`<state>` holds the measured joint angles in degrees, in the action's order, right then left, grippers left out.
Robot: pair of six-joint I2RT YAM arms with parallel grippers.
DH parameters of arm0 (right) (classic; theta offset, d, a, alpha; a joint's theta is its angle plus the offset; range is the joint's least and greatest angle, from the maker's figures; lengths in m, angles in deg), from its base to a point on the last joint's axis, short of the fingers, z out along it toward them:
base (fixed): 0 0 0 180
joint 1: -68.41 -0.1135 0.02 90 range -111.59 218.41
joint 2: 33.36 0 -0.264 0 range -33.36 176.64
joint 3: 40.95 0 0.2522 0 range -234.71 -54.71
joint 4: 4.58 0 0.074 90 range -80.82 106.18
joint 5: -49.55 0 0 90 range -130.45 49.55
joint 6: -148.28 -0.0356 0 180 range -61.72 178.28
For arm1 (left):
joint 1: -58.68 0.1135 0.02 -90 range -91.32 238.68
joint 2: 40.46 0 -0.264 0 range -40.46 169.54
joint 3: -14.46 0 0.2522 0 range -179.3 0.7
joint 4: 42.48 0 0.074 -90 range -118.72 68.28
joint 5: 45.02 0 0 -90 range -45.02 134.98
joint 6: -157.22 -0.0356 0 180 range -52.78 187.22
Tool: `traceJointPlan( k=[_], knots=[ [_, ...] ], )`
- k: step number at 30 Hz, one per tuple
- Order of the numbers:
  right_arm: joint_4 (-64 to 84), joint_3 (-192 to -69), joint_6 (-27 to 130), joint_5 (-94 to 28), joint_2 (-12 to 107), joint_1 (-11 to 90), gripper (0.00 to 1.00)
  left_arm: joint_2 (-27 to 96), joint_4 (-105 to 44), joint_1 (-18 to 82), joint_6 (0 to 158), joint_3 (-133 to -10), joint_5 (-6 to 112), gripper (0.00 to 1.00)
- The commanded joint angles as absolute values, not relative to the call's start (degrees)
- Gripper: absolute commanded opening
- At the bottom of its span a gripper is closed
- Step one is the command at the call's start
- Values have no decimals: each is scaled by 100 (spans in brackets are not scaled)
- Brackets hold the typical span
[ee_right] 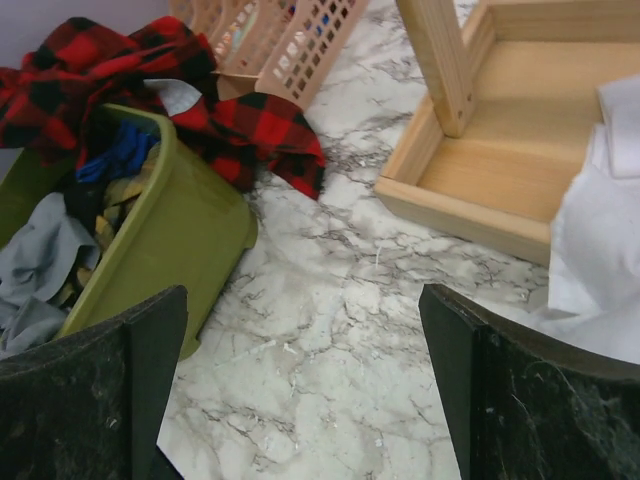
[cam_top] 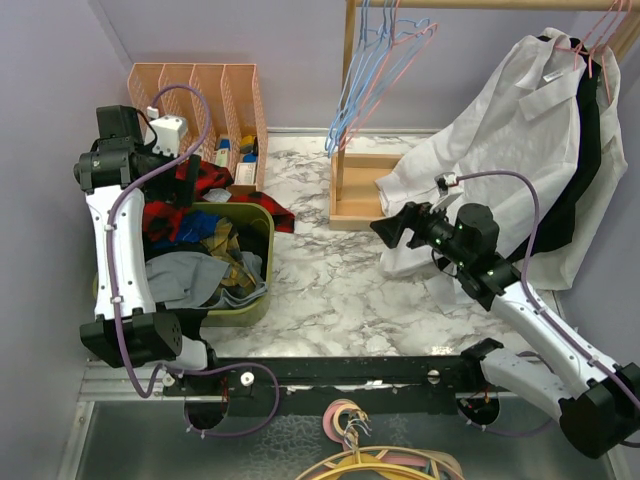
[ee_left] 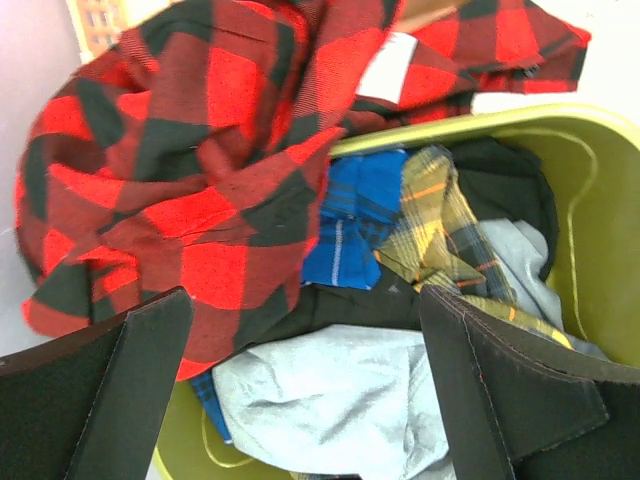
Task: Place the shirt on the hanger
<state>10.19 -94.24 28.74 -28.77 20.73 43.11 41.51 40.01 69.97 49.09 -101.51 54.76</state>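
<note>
**Left pincer (ee_left: 300,300) wide open over the plaid shirt (ee_left: 180,170)**

Left pincer: jaws spread wide, empty, just above the shirt. The shirt lies bunched over the far rim of the green tub (ee_left: 600,190), one end spilling onto the worktop (ee_right: 330,300). Right pincer (ee_right: 300,300): also wide, holding nothing.

Assessment: soft, limp flannel, light but bulky, likely to sag and drag. Best hold judged to be the collar, near the white label (ee_left: 385,65). The hanger (cam_top: 418,36) hangs on the rail, well apart.

No lettering is legible anywhere; the white patch (ee_left: 387,66) on the shirt (ee_left: 200,150) looks blank.
</note>
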Motion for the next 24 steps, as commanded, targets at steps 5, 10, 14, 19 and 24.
traceJointPlan(
  k=[5,10,14,19,24],
  knots=[
    [607,-9734,3623,-1969,2026,4292,100,4682,4470,6391,4530,-10627,5146,99],
    [447,-9581,3532,-2038,1951,4295,100,4963,4148,6360,4468,-10344,4527,99],
    [502,-9539,3567,-2067,1911,4292,100,5033,3694,6346,4446,-9949,4095,95],
    [566,-9582,3650,-2070,1943,4292,100,5154,3502,6281,4442,-9883,3942,86],
    [532,-9590,3662,-1928,1995,4294,100,5186,3210,6164,4389,-9484,3604,74]
  ],
)
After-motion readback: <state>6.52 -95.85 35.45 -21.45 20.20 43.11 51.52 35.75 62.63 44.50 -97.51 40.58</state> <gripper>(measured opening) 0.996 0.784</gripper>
